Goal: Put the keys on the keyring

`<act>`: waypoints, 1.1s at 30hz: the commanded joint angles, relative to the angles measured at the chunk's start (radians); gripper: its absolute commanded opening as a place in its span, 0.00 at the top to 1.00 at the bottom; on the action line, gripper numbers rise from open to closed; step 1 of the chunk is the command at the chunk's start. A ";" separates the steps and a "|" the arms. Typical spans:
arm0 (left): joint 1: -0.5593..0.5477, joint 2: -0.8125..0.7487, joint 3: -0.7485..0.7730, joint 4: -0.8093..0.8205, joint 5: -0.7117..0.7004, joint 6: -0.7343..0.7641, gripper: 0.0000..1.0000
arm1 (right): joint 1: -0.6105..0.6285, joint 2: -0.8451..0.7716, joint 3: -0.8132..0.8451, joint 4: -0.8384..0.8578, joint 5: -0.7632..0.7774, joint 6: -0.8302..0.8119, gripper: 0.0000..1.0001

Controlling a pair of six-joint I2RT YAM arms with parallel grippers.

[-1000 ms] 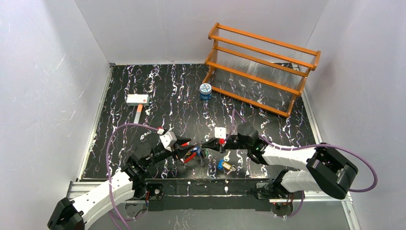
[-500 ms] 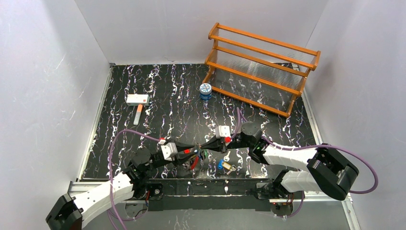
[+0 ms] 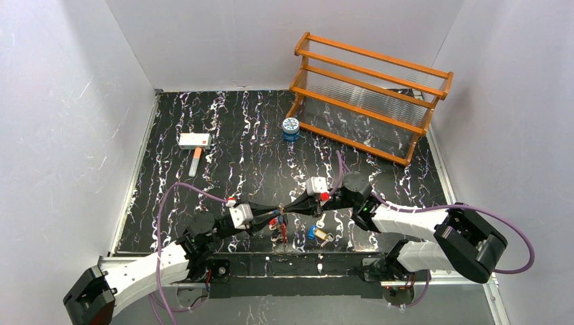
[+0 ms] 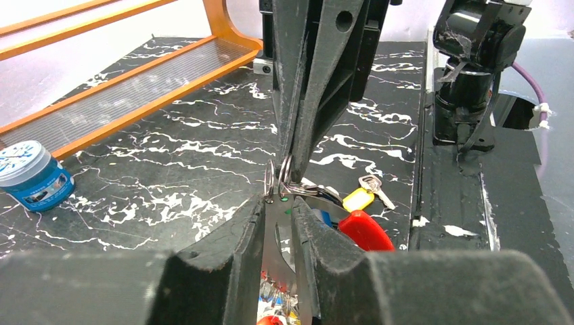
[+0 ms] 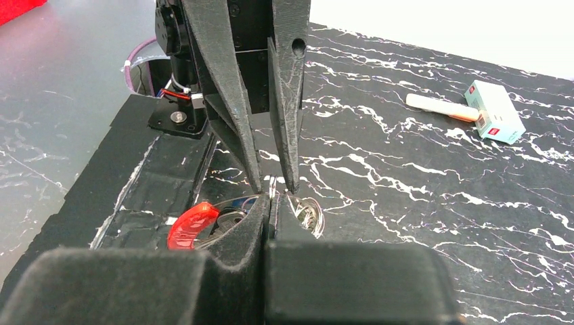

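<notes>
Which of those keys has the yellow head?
The yellow-headed key: it lies on the table just beyond the red key, beside a silver key.

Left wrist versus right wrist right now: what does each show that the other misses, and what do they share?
Only the left wrist view: the orange wooden rack, the round blue-and-white tin, the yellow-headed key and the plain silver key beside it. Only the right wrist view: the white block-headed tool with a pale handle. Both: the thin silvery keyring pinched in the shut right gripper, the red key head and the black marbled tabletop.
</notes>
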 commanded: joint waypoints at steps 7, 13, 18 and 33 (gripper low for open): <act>-0.011 0.016 0.032 0.053 -0.009 0.001 0.85 | -0.004 -0.024 0.020 0.079 -0.009 0.009 0.99; -0.014 0.017 0.045 0.058 -0.001 -0.005 0.90 | -0.004 -0.022 0.026 0.044 0.004 -0.001 0.99; -0.015 0.012 0.054 0.058 0.005 -0.004 0.99 | -0.004 -0.018 0.044 -0.005 0.025 -0.015 0.99; -0.014 0.046 0.067 0.058 -0.006 -0.012 1.00 | -0.004 -0.014 0.108 -0.176 0.029 -0.099 0.72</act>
